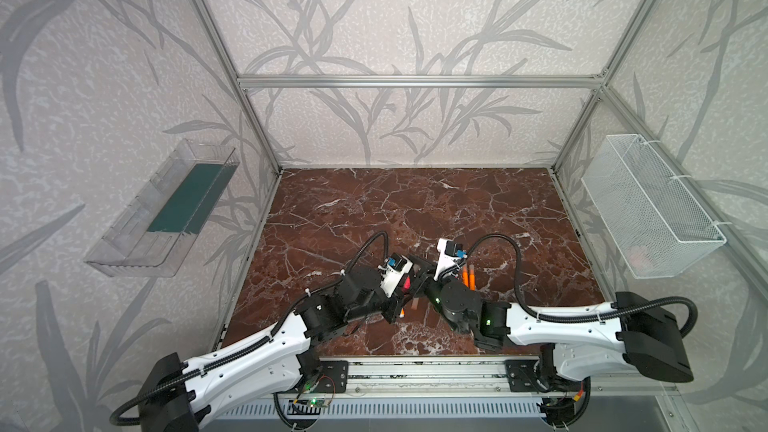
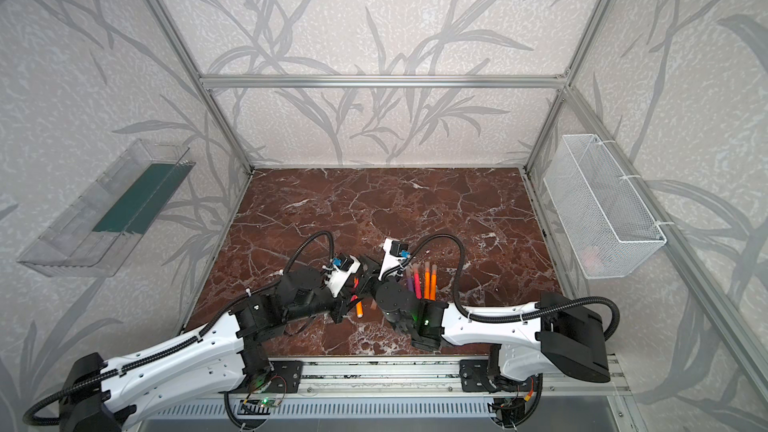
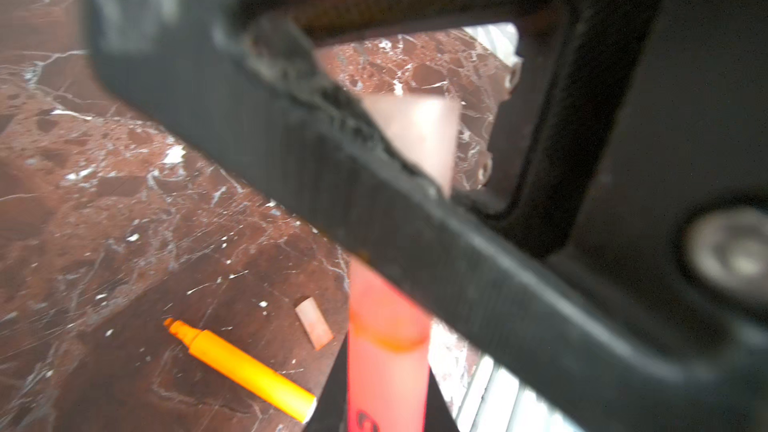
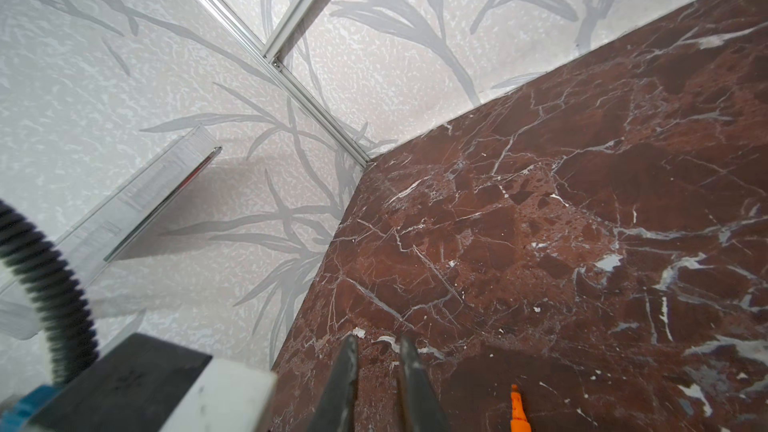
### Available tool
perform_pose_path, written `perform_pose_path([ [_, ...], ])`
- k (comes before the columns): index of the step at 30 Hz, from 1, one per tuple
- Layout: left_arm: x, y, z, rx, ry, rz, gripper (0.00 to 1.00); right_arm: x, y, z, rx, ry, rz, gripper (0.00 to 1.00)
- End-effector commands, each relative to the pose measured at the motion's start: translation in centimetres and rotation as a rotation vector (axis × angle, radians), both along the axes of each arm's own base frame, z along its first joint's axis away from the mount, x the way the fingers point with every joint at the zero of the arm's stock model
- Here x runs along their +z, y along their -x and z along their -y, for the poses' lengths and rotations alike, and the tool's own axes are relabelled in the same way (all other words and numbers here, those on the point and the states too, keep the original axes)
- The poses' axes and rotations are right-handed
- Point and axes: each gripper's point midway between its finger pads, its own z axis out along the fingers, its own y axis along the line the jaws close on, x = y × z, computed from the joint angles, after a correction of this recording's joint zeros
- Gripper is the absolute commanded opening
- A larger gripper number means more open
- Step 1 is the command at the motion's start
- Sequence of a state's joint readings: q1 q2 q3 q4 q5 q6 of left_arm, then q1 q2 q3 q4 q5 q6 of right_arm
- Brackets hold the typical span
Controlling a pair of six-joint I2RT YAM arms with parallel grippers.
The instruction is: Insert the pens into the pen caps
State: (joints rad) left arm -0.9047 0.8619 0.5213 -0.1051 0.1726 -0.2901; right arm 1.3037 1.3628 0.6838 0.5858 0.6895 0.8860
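My left gripper (image 3: 386,401) is shut on a pink-red pen (image 3: 388,351), also showing in a top view (image 1: 407,283). My right gripper (image 4: 376,340) is near it at mid-table, jaws nearly together. In the left wrist view its black finger (image 3: 374,201) crosses the pen's front, and a pale pen cap (image 3: 415,135) sticks out behind it, in line with the pen. An uncapped orange pen (image 3: 245,367) and a loose cap (image 3: 314,323) lie on the marble below. Beside my right arm lie capped pens: purple (image 2: 410,280), pink-red (image 2: 417,282) and two orange (image 2: 430,282).
The marble tabletop (image 1: 415,209) stretches behind the grippers. A clear plastic bin (image 1: 166,209) hangs on the left wall and a white mesh basket (image 1: 648,205) on the right wall. An aluminium rail (image 1: 415,371) runs along the front edge.
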Motion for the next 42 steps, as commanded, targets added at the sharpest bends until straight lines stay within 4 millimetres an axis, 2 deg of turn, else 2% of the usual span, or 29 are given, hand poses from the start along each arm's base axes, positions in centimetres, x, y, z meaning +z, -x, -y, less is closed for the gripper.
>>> perform_pose_path([
  [1,11.3,-8.9,-5.0,0.525,0.288,0.281,0.00,-8.5,8.4,-3.3,0.368,0.231,-0.156,0.00],
  [5,11.3,-7.9,-4.3,0.457,0.311,0.257,0.00,-7.7,8.2,-2.9,0.373,0.209,-0.078,0.00],
  [10,11.2,-5.9,-2.3,0.297,0.353,0.226,0.00,-5.9,7.6,-1.9,0.357,0.238,-0.023,0.01],
  [16,10.0,-4.2,-0.9,0.184,0.372,0.196,0.00,-3.2,7.0,-0.8,0.336,0.253,0.057,0.09],
  [22,9.2,-3.1,0.0,0.116,0.383,0.186,0.00,-2.0,5.9,0.4,0.288,0.265,0.083,0.30],
  [30,8.8,-1.6,1.1,0.043,0.371,0.179,0.00,-1.4,4.7,0.8,0.270,0.243,0.091,0.35],
  [33,8.6,-1.6,1.2,0.048,0.366,0.185,0.00,-0.2,4.6,1.8,0.245,0.226,0.110,0.37],
  [38,7.8,-1.8,1.0,0.066,0.353,0.186,0.00,2.3,4.7,5.0,0.209,0.219,0.179,0.47],
  [42,7.5,-1.3,1.5,0.039,0.345,0.183,0.00,4.0,4.6,5.5,0.193,0.190,0.231,0.51],
])
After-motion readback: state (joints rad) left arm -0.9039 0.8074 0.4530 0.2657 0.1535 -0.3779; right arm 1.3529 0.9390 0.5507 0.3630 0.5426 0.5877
